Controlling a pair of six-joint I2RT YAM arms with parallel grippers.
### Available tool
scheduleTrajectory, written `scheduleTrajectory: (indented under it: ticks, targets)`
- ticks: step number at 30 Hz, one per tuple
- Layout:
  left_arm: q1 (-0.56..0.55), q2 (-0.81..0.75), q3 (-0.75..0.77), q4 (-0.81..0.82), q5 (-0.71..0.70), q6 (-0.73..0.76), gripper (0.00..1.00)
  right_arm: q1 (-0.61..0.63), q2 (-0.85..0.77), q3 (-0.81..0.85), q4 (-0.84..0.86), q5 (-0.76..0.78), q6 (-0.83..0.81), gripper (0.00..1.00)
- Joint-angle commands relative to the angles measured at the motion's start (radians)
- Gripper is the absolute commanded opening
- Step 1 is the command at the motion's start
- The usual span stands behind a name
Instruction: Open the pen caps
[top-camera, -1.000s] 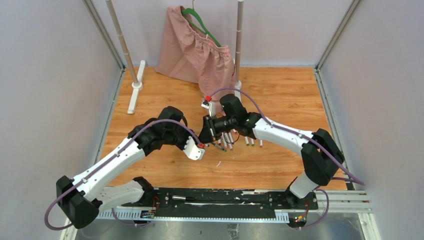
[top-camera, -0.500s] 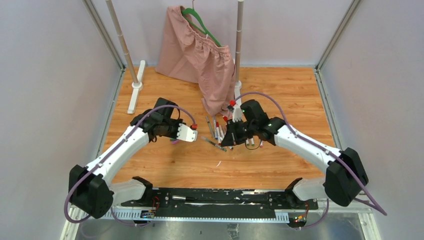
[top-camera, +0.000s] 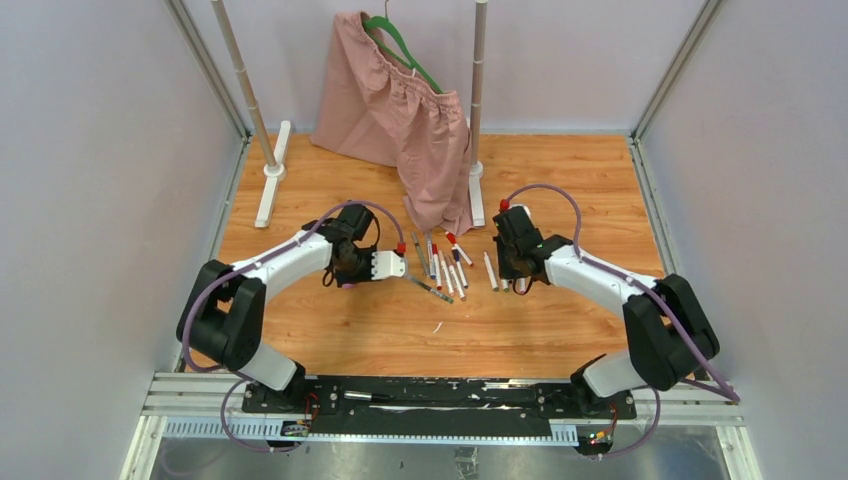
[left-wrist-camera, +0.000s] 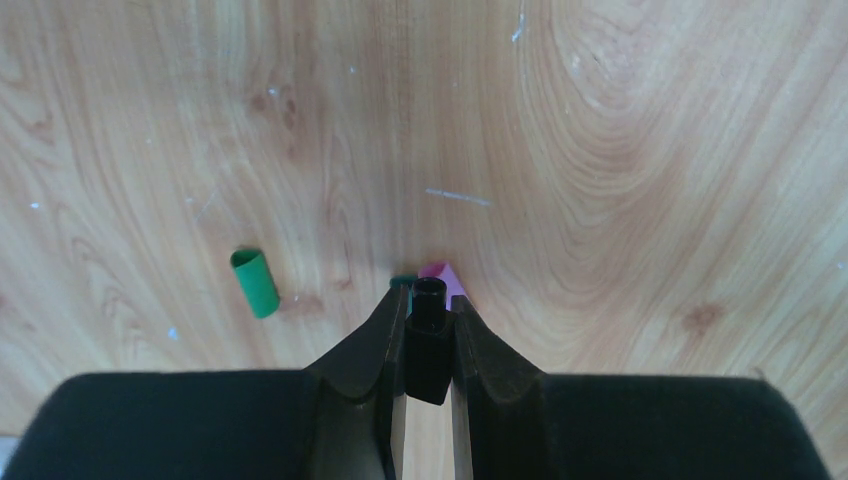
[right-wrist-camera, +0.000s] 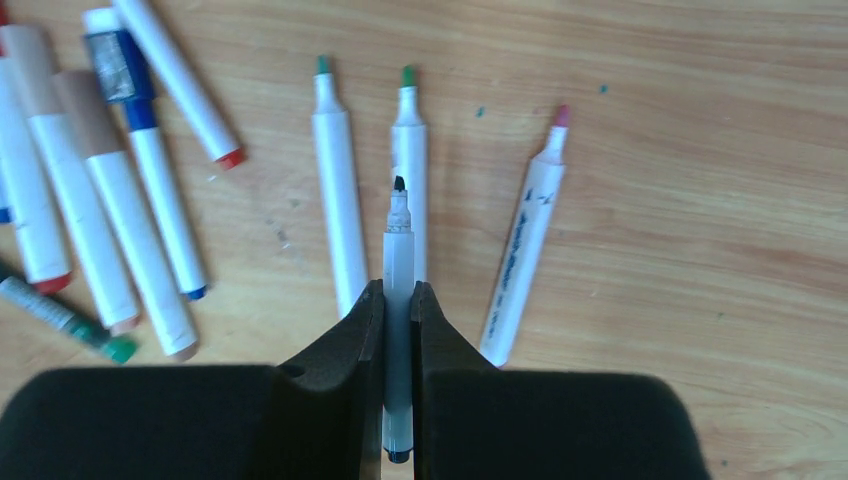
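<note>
My left gripper (left-wrist-camera: 430, 300) is shut on a black pen cap (left-wrist-camera: 429, 335) and points down at the wood table. A green cap (left-wrist-camera: 255, 282) lies loose to its left. A pink cap (left-wrist-camera: 446, 278) lies just past the fingertips. My right gripper (right-wrist-camera: 398, 288) is shut on a white pen (right-wrist-camera: 398, 255) with a bare black tip. Beneath it lie three uncapped pens: two green-tipped (right-wrist-camera: 335, 190) (right-wrist-camera: 408, 140) and one pink-tipped (right-wrist-camera: 525, 240). From above, the left gripper (top-camera: 346, 278) and right gripper (top-camera: 510, 272) sit on either side of the pen cluster (top-camera: 440, 262).
Several capped pens (right-wrist-camera: 100, 200) lie in a loose pile left of the right gripper. A pink garment (top-camera: 400, 110) on a green hanger (top-camera: 400, 45) hangs from a rack at the back, with its poles (top-camera: 476, 100) and base feet (top-camera: 272, 175) on the table.
The two grippers were together mid-table; now they are apart. The left one swung left and down with the black cap. The right one moved right and down with the uncapped pen.
</note>
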Motion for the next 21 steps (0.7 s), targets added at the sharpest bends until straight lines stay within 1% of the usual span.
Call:
scheduleTrajectory:
  ticks: [1, 5, 7, 9, 11, 12, 15, 19, 21]
  targets:
    - [0.004, 0.059, -0.016, 0.092, 0.003, -0.067, 0.0, -0.036, 0.049, -0.009, 0.048, 0.128, -0.022, 0.05]
    - [0.004, 0.105, -0.001, 0.098, -0.001, -0.092, 0.03, -0.058, 0.082, -0.025, 0.092, 0.109, -0.02, 0.07]
    - [0.004, 0.113, 0.001, 0.099, 0.005, -0.1, 0.06, -0.06, 0.095, -0.026, 0.101, 0.103, -0.025, 0.1]
    - [0.004, 0.116, -0.004, 0.098, 0.002, -0.096, 0.13, -0.061, 0.107, -0.03, 0.106, 0.107, -0.033, 0.14]
    - [0.004, 0.118, -0.005, 0.098, -0.011, -0.095, 0.22, -0.066, 0.109, -0.042, 0.11, 0.106, -0.039, 0.2]
    - [0.004, 0.117, -0.004, 0.097, -0.016, -0.102, 0.27, -0.069, 0.105, -0.049, 0.113, 0.103, -0.039, 0.24]
    - [0.005, 0.106, 0.021, 0.073, -0.015, -0.124, 0.38, -0.079, 0.091, -0.062, 0.114, 0.082, -0.035, 0.35]
    - [0.005, 0.083, 0.046, 0.021, 0.018, -0.129, 0.51, -0.078, 0.069, -0.062, 0.108, 0.074, -0.033, 0.39]
    - [0.005, 0.075, 0.067, -0.016, 0.019, -0.128, 0.56, -0.078, 0.05, -0.053, 0.097, 0.069, -0.03, 0.4]
